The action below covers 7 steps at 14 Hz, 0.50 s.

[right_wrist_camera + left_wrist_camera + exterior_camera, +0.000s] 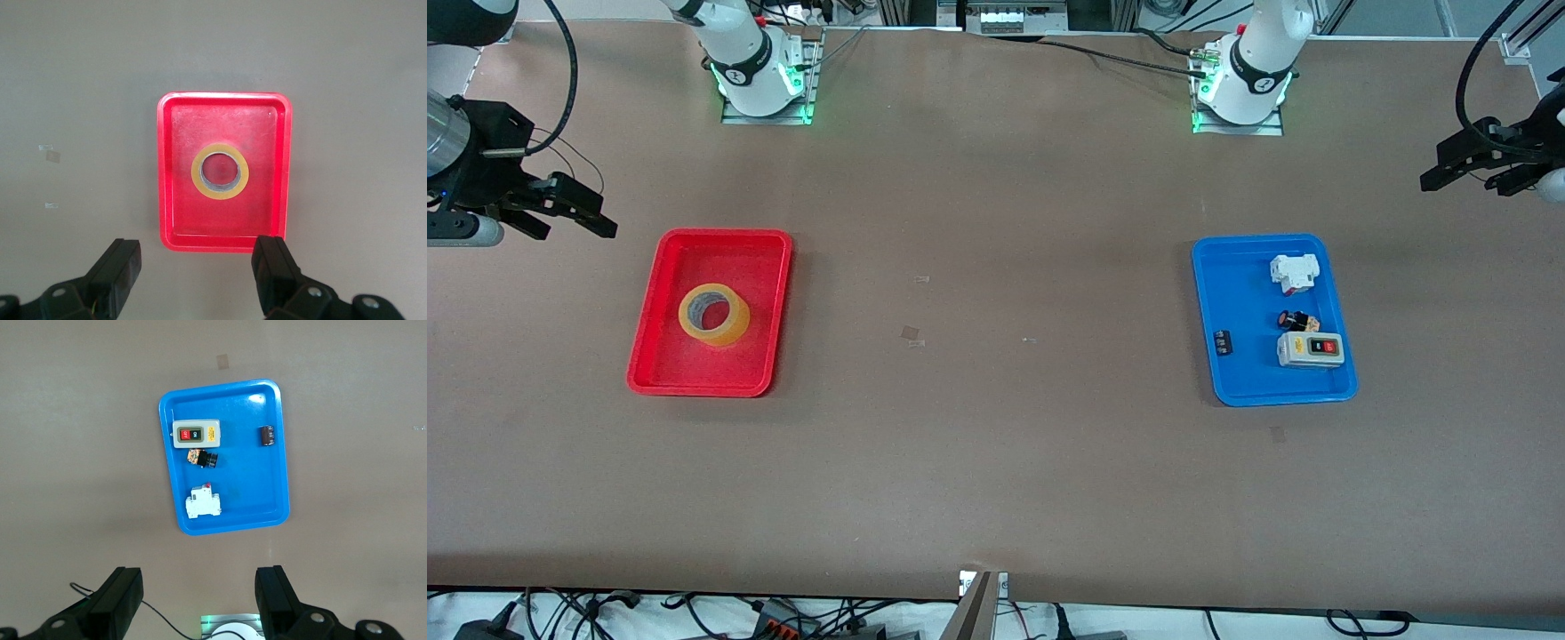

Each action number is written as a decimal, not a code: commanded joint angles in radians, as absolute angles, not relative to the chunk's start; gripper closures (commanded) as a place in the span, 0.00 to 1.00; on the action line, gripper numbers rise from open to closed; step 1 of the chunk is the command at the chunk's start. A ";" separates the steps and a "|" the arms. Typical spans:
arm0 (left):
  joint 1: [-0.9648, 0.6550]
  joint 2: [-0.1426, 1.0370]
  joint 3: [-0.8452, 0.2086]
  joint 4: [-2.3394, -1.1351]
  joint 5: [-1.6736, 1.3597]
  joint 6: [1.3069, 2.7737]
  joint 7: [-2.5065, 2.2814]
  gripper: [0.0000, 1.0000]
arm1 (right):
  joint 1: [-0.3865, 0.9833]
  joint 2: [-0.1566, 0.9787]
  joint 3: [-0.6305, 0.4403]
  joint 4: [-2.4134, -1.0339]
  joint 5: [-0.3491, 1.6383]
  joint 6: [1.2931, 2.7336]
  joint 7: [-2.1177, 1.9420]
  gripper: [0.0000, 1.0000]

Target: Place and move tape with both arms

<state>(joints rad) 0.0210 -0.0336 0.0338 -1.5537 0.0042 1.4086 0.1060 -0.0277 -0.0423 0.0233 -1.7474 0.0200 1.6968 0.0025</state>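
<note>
The translucent yellow ring-shaped roll of tape point(713, 314) point(220, 171) lies flat near the middle of a shallow red rectangular plastic tray point(660, 356) point(175, 227), its wide round hole facing up and the tray floor showing through it. Nothing else is in that tray, which rests on the brown surface point(996, 444) toward the right arm's end.

The right arm's black two-finger gripper point(569, 213) point(197, 280) hangs in the air at that end of the surface, just beside the red tray and not over it. Its fingers are spread wide apart and hold nothing.

Well apart from the tape, toward the left arm's end, sits a shallow blue rectangular plastic tray point(1232, 293) point(267, 493). It holds four small electrical parts, two of them touching: a white circuit breaker point(1294, 272) point(203, 503) farthest from the front camera, a small black push button with a red and orange head point(1296, 319) point(203, 459), a grey-white switch box with red and black buttons point(1310, 348) point(196, 434) nearest the camera, and a small dark terminal block point(1223, 341) point(267, 435) beside the switch box.

The left arm's black two-finger gripper point(1467, 169) point(200, 603) is up in the air at the left arm's end of the surface, clear of the blue tray. Its fingers also stand wide apart and empty.

Both white arm bases stand along the edge farthest from the front camera.
</note>
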 commanded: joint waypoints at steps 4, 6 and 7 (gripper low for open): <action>0.021 -0.052 0.029 -1.555 0.023 1.388 0.103 0.00 | 0.052 -0.061 -0.076 -1.756 0.021 1.683 -0.005 0.00; 0.020 -0.058 0.029 -1.555 0.023 1.382 0.103 0.00 | 0.034 -0.063 -0.080 -1.756 0.025 1.683 -0.021 0.00; 0.021 -0.058 0.029 -1.555 0.023 1.381 0.103 0.00 | 0.011 -0.069 -0.051 -1.756 0.025 1.683 -0.038 0.00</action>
<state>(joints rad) 0.0212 -0.0366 0.0339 -1.5537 0.0042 1.3985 0.1059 0.0208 -0.0430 -0.0611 -1.7474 0.0202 1.6936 -0.0102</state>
